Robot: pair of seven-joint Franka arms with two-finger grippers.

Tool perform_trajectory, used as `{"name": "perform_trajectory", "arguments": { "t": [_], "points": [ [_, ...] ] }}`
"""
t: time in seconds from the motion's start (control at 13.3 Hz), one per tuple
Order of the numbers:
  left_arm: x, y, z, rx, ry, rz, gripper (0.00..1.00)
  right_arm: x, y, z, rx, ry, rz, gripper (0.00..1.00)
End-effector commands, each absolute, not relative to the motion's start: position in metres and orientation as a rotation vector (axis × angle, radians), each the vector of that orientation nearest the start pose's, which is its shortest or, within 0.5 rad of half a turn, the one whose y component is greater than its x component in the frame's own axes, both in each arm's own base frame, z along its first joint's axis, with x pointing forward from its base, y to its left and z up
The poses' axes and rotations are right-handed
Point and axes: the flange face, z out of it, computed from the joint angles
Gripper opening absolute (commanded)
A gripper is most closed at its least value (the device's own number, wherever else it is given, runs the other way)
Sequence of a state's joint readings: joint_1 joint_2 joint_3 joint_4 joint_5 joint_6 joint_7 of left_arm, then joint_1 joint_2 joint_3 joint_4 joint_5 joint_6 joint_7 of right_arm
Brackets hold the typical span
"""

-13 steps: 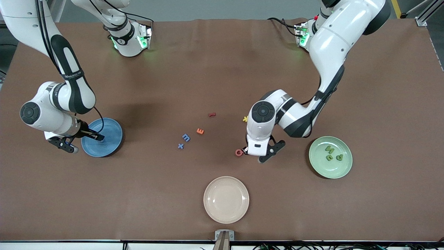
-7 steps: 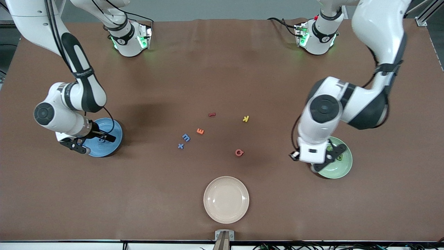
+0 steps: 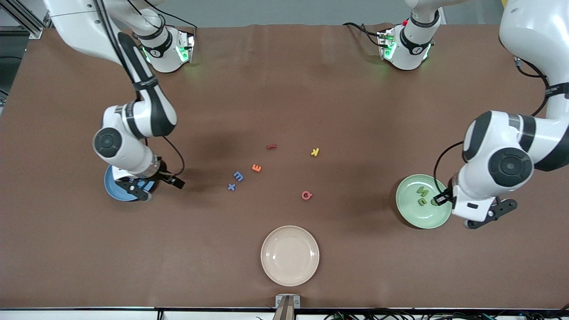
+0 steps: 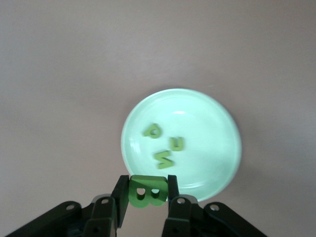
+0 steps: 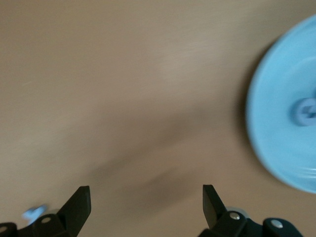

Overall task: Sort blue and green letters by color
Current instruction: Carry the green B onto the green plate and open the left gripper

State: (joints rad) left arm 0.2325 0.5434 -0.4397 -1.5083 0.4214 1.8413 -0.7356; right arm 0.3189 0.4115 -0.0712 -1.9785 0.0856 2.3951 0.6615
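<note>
A flat grass-green letter B (image 4: 146,190) is clamped between the fingers of the left gripper (image 4: 146,195), which hangs over the edge of the pale green round plate (image 3: 406,211) at the left arm's end of the table. Three more green letters (image 4: 164,143) lie in that plate (close together near its middle). Two medium-blue letters (image 3: 235,180) lie on the brown table (image 3: 284,89) near its centre, with an orange letter E (image 3: 256,168) just beside them. The right gripper (image 5: 145,197) hovers with fingers wide apart and empty, beside the blue round plate (image 5: 281,143), where two blue letters rest.
</note>
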Motion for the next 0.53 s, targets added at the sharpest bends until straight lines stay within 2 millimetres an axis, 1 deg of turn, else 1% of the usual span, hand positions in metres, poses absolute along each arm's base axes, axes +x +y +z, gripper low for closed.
{"name": "perform_trajectory", "arguments": {
  "t": [0.0,0.08,0.15,0.23,0.3,0.38,0.45],
  "points": [
    [0.668,-0.043,0.326,-2.879,-0.529,0.188,0.00,0.612,0.208,0.245,-3.034,0.646,-0.017,1.00],
    [0.666,-0.033,0.314,-2.885,-0.512,0.204,0.00,0.610,0.229,0.237,-3.026,0.623,0.002,1.00],
    [0.668,-0.026,0.300,-2.900,-0.529,0.218,0.00,0.606,0.247,0.232,-3.027,0.588,0.013,1.00],
    [0.670,-0.025,0.282,-2.901,-0.530,0.230,0.00,0.604,0.257,0.222,-3.038,0.562,0.027,1.00],
    [0.673,-0.025,0.269,-2.923,-0.532,0.211,0.00,0.600,0.269,0.215,-3.043,0.536,0.037,1.00],
    [0.676,-0.016,0.256,-2.943,-0.560,0.201,0.01,0.598,0.275,0.208,-3.046,0.520,0.035,1.00],
    [0.680,-0.014,0.248,-2.967,-0.581,0.175,0.02,0.596,0.282,0.204,-3.047,0.502,0.026,1.00]
  ]
}}
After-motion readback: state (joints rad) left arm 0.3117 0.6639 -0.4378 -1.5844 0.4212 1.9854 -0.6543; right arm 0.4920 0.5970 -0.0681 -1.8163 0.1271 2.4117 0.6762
